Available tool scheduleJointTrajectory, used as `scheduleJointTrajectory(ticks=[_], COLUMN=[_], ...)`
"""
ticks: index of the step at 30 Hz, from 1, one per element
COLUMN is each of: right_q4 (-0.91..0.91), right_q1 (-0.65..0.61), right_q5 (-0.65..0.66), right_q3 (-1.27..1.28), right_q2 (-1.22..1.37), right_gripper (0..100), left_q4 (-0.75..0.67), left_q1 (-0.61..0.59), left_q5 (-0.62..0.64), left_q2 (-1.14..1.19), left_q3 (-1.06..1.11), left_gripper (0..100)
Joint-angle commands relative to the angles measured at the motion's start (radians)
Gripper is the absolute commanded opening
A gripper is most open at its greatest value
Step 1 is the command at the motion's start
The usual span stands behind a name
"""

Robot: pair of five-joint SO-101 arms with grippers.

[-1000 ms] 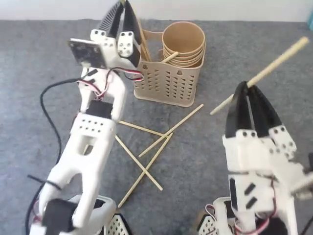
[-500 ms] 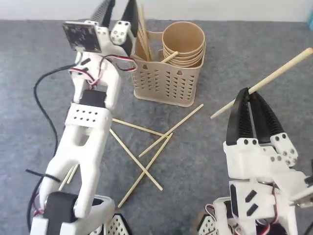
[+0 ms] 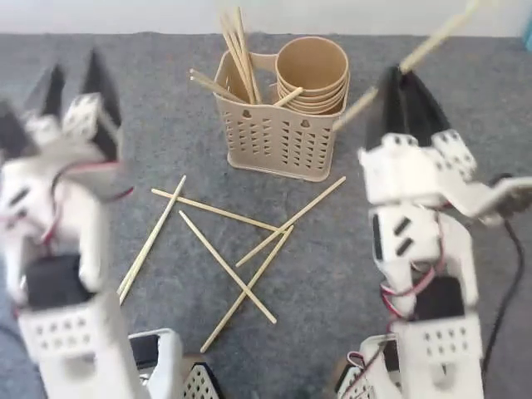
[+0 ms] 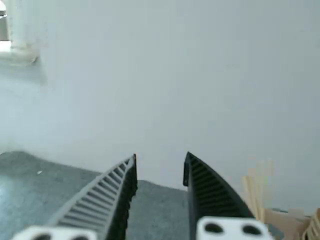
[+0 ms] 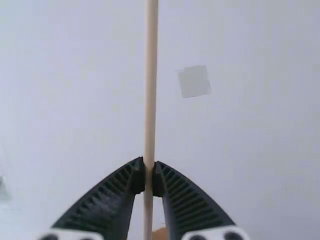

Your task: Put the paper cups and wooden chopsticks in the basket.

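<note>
high view: the right end effector (image 3: pixel 397 76) was clenched on one chopstick (image 3: pixel 436 35), raised just beside the basket (image 3: pixel 278 137). the paper cups (image 3: pixel 312 71) stood stacked inside it, next to upright chopsticks (image 3: pixel 237 41). the left end effector (image 3: pixel 73 62) was released and empty, well apart from the basket. loose chopsticks (image 3: pixel 229 266) lay crossed on the surface (image 3: pixel 166 108).

i judge that the delivery step was in hand. next, the stick's lower end must come over the basket before letting go.

left wrist view: the fingers were spread with nothing between.

right wrist view: the stick was pinched upright.

compared with before, the left arm had left the basket and the right arm had come nearer.
</note>
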Motion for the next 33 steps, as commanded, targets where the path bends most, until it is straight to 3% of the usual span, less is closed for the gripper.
scheduleJointTrajectory(ticks=[1,6,10,14,20,23,28,33], right_q4=[-0.236,-0.272,-0.272,-0.272,-0.271,-0.271,-0.271,-0.2], right_q1=[-0.076,-0.148,-0.174,-0.196,-0.228,-0.229,-0.24,-0.246], right_q5=[-0.011,-0.011,-0.011,0.005,0.153,0.172,0.173,0.17], right_q3=[-0.023,-0.14,-0.287,-0.456,-0.624,-0.634,-0.632,-0.638], right_q2=[0.173,0.338,0.493,0.676,0.909,0.958,0.997,0.955], right_gripper=[0.9,0.9,0.9,0.9,1.0,2.9,16.5,16.2], left_q4=[0.054,0.057,0.055,0.054,0.077,0.051,0.034,0.037], left_q1=[-0.137,-0.362,-0.439,-0.44,-0.439,-0.439,-0.437,-0.417], left_q5=[-0.002,0.0,0.0,0.0,0.0,0.0,0.0,0.0], left_q2=[-0.124,-0.284,-0.425,-0.591,-0.842,-0.833,-0.821,-0.819], left_q3=[0.073,0.282,0.532,0.785,1.007,1.036,1.046,1.05], left_gripper=[14,14,14,14,14,14,14,14])
